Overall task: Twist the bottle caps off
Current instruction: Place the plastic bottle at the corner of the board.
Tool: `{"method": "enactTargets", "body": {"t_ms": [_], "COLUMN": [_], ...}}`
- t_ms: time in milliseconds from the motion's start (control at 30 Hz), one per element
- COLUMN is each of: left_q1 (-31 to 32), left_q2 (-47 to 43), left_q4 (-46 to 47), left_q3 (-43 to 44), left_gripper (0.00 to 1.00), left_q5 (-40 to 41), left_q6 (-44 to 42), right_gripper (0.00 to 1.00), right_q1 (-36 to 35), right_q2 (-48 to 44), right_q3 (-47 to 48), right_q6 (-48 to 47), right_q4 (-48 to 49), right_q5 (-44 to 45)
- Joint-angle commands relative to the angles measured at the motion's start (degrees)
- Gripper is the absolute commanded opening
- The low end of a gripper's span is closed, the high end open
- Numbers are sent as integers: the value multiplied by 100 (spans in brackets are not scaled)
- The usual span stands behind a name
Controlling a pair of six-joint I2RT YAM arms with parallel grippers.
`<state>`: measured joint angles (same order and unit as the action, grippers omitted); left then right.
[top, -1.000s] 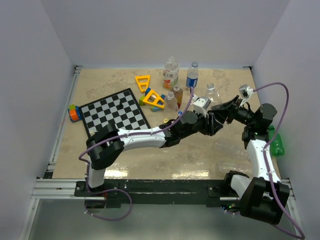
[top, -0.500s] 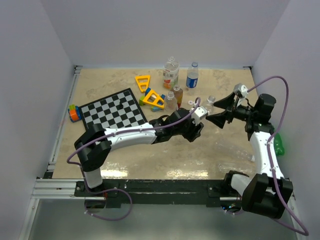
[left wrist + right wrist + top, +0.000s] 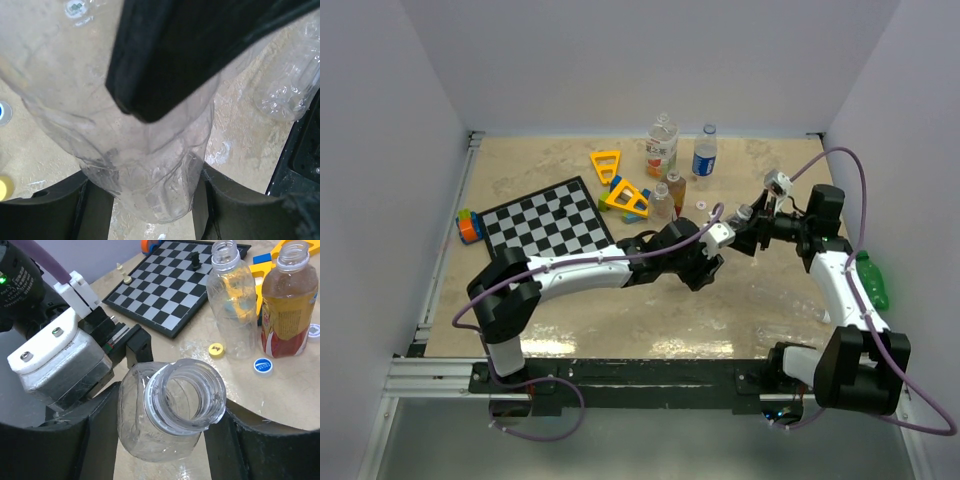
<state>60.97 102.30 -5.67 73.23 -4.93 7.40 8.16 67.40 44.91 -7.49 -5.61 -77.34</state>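
Observation:
A clear bottle [image 3: 165,405] with an open mouth and no cap is held low over the table between both arms. My left gripper [image 3: 147,200] is shut on its body [image 3: 150,165]. My right gripper [image 3: 162,440] sits round its shoulder just below the neck, fingers pressed to both sides. In the top view the left gripper [image 3: 718,250] and right gripper [image 3: 748,222] meet right of centre. A yellow cap [image 3: 216,348], a blue cap [image 3: 262,365] and a white cap [image 3: 314,331] lie loose on the table.
An uncapped clear bottle [image 3: 232,305] and an uncapped orange-labelled bottle [image 3: 290,310] stand nearby. Further back stand an orange-labelled bottle [image 3: 661,150] and a blue-labelled bottle [image 3: 705,155]. A green bottle [image 3: 872,280] lies at the right edge. The chessboard [image 3: 548,225] and yellow triangular frames [image 3: 625,195] lie left.
My right gripper pulled back and opened wide, then moved left again onto the bottle's neck end and narrowed. The left arm drew the bottle slightly nearer and lower.

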Motion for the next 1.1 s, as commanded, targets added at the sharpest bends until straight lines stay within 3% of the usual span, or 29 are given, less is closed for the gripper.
{"method": "enactTargets", "body": {"t_ms": [0,67,100,267,333,433,567,633,700,767,867,933,1067], "left_q1": [38,29,20,-59,-76,-76,-76,-76,-76,-111,-523,-1059,-1149], "left_q2": [-228,-281,-298,-544,-728,-1149,-1913,-2353,-2810,-3241,-3803,-4042,-4174], "left_q4": [242,242,233,110,23,-284,-829,-1049,-1181,-1252,-1060,-814,-558], "left_q3": [139,121,112,-45,-195,-467,-915,-1143,-1363,-1591,-2039,-2391,-2848], "left_gripper": [24,26,31,74,83,87,87,87,88,99,100,100,100], "left_q5": [27,80,106,133,63,-52,-149,-114,-35,254,449,379,1080], "left_q6": [-186,-186,-177,-46,-54,-133,-396,-537,-704,-931,-1170,-1179,-1328], "right_gripper": [47,28,24,17,16,15,14,11,12,13,14,15,15], "right_q1": [-17,-17,-25,-8,45,211,519,755,1002,1056,1056,1021,810], "right_q2": [81,72,55,-139,-156,18,510,748,871,828,801,976,1591], "right_q3": [343,361,370,379,475,878,1809,2056,2093,1953,1671,1705,1864], "right_q6": [-306,-341,-350,-324,-411,-1007,-2535,-2679,-2312,-1777,-1021,-790,-465], "right_q4": [-265,-283,-283,-178,-265,-931,-2485,-2560,-1966,-974,703,1209,2000], "right_q5": [-158,-255,-281,-168,-36,166,578,973,1465,2211,3100,3391,4032]}}
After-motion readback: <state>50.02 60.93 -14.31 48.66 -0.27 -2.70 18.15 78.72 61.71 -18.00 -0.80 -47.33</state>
